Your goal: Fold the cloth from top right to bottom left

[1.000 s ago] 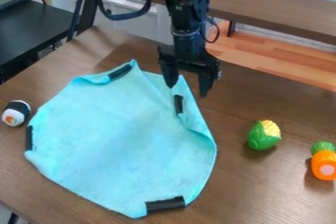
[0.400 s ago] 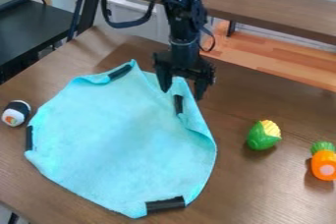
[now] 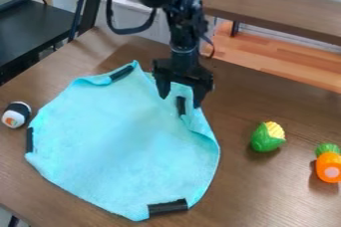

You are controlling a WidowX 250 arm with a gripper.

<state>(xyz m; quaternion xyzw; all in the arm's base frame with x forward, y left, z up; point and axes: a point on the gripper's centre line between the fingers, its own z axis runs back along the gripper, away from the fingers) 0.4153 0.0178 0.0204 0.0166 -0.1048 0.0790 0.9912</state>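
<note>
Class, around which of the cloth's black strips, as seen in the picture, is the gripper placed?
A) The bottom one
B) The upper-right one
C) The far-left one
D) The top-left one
B: the open gripper has its fingertips either side of the upper-right strip.

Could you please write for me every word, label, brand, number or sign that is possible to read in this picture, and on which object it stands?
There is no text that I can read.
Blue cloth: no letters or numbers; its black strips look plain.
Toy sushi roll: coloured patches on the white end, no writing that I can make out.
Toy corn and toy carrot: none.
Gripper: none.
</note>
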